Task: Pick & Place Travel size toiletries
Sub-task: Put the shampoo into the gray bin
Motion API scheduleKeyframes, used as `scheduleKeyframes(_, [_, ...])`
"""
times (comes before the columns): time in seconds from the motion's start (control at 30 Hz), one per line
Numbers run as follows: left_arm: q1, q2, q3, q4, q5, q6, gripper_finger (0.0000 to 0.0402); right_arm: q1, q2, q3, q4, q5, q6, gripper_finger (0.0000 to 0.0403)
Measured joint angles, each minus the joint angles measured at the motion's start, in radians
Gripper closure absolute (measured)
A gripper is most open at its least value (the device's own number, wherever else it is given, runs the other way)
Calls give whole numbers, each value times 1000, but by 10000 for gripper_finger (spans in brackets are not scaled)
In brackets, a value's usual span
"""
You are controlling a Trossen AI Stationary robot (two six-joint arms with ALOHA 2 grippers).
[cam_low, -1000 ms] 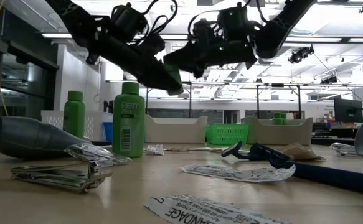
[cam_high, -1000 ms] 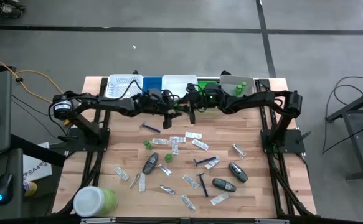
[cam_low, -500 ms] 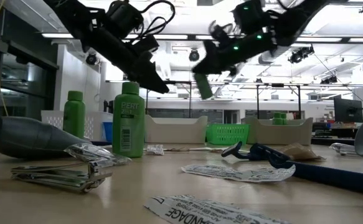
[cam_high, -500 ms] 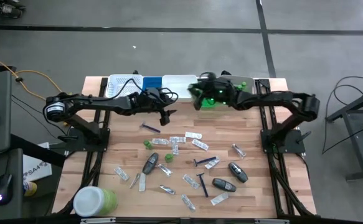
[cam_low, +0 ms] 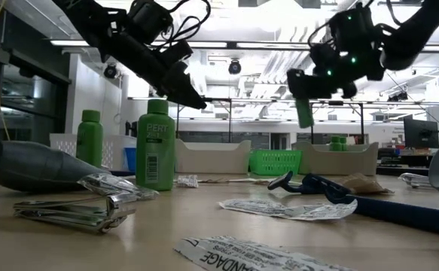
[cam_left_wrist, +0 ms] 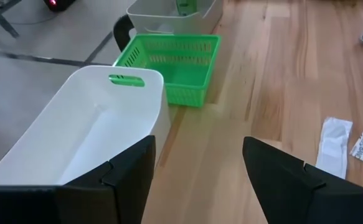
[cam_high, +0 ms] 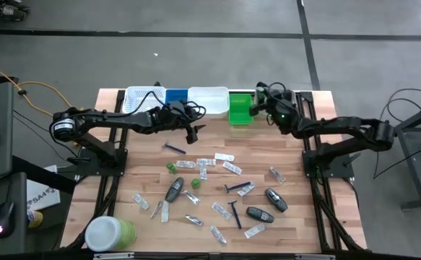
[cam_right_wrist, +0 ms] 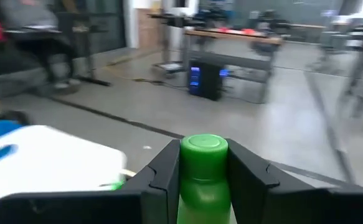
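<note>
From overhead I see my right gripper (cam_high: pixel 257 108) beside the green tray (cam_high: pixel 240 112), my left gripper (cam_high: pixel 193 132) near the white tray (cam_high: pixel 209 101), and toiletries (cam_high: pixel 217 189) scattered across the desk (cam_high: pixel 297 209).

Wide bare strip of the pale wooden table (cam_high: pixel 282 144) along the row of white, blue and green plastic trays (cam_high: pixel 196 101) — easy passage there. Mid-table is crowded: clear flat sachets (cam_high: pixel 224 157), thin blue razors (cam_high: pixel 233 189), dark grey oval pieces (cam_high: pixel 259 214) — little room between.

Robotics lab/workshop: concrete floor (cam_high: pixel 196 65), ceiling strip lights (cam_low: pixel 227 47), workbenches w/ equipment (cam_right_wrist: pixel 231 34).
</note>
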Motion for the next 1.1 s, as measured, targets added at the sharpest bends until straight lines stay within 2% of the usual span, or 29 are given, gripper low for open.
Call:
scheduleKeyframes(0.2, [0, 0, 0, 0, 0, 0, 160, 0, 33, -43, 12, 158, 57, 313])
scheduleKeyframes(0.33, [0, 0, 0, 0, 0, -1, 160, 0, 50, -72, 16, 204, 101, 313])
scheduleKeyframes(0.5, [0, 0, 0, 0, 0, -1, 160, -7, 90, -111, 56, 222, 160, 313])
scheduleKeyframes(0.7, [0, 0, 0, -2, -2, -2, 160, -7, 151, -128, 138, 275, 155, 313])
scheduleKeyframes(1.1, [0, 0, 0, -20, -3, -24, 160, -24, 370, -128, 353, 306, 155, 313])
